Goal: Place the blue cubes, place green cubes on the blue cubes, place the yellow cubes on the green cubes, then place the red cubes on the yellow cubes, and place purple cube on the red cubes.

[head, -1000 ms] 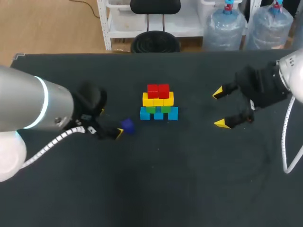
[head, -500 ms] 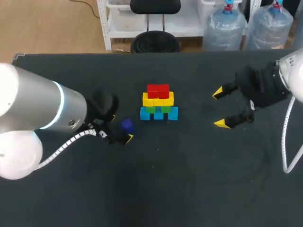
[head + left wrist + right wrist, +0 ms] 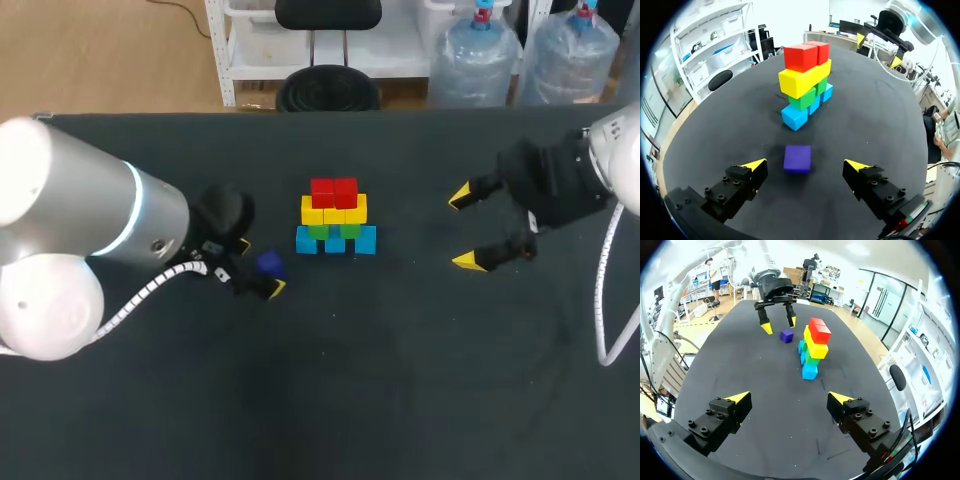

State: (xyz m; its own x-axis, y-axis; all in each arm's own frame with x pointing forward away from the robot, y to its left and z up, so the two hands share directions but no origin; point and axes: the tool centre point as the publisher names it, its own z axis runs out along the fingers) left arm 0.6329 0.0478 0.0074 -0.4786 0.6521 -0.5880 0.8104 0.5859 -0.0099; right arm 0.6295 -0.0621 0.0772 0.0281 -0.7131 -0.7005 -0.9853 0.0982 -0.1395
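A stepped stack stands mid-table: blue cubes (image 3: 336, 241) at the base, green cubes (image 3: 335, 231) on them, then yellow cubes (image 3: 334, 212), and red cubes (image 3: 334, 191) on top. The purple cube (image 3: 269, 262) lies alone on the table, left of the stack. My left gripper (image 3: 260, 267) is open and low, one finger on each side of the purple cube (image 3: 797, 158) without touching it. The stack (image 3: 805, 80) is ahead of it. Far to the right, my right gripper (image 3: 463, 229) is open and holds nothing, facing the stack (image 3: 812, 347) and the purple cube (image 3: 786, 335).
The dark table (image 3: 400, 380) carries nothing but the cubes. My left arm's thick silver body (image 3: 80, 220) covers the left part of the table. My right arm's cable (image 3: 603, 300) hangs at the right edge.
My left arm has moved right, bringing its open fingers from just left of the purple cube to either side of it. The cube, the stack and my right arm have stayed put.
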